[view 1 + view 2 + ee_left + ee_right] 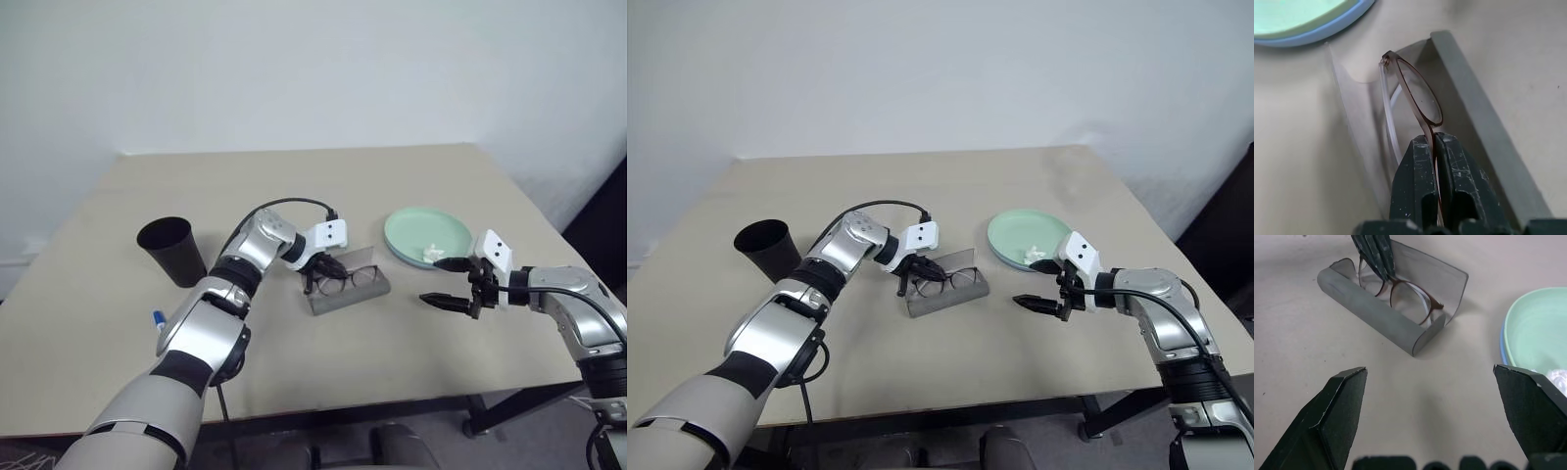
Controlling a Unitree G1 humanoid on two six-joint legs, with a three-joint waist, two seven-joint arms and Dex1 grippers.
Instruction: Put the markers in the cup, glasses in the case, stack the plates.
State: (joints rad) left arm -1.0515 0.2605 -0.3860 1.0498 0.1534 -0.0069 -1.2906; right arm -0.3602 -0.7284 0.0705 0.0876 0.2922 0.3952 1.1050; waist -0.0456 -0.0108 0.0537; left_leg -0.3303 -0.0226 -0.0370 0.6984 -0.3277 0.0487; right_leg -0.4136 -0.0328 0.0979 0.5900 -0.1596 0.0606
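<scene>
The dark wire-framed glasses (353, 278) sit inside the open grey case (349, 298) at mid-table. My left gripper (323, 269) is shut on them at the middle of the frame (1415, 95). The case lid (1435, 271) stands up behind them. To the right of the case, my right gripper (431, 281) hovers open with nothing between its fingers. The mint green plate (428, 233) rests on the light blue plate (1502, 343) at the right. The black cup (174, 250) stands upright at the left. One blue-capped marker (157, 319) peeks out beside my left arm, mostly hidden.
A small white crumpled scrap (432, 253) lies on the green plate's near side. The table's right edge (549, 220) runs to the right of the plates, and its front edge (392, 403) lies below my right gripper.
</scene>
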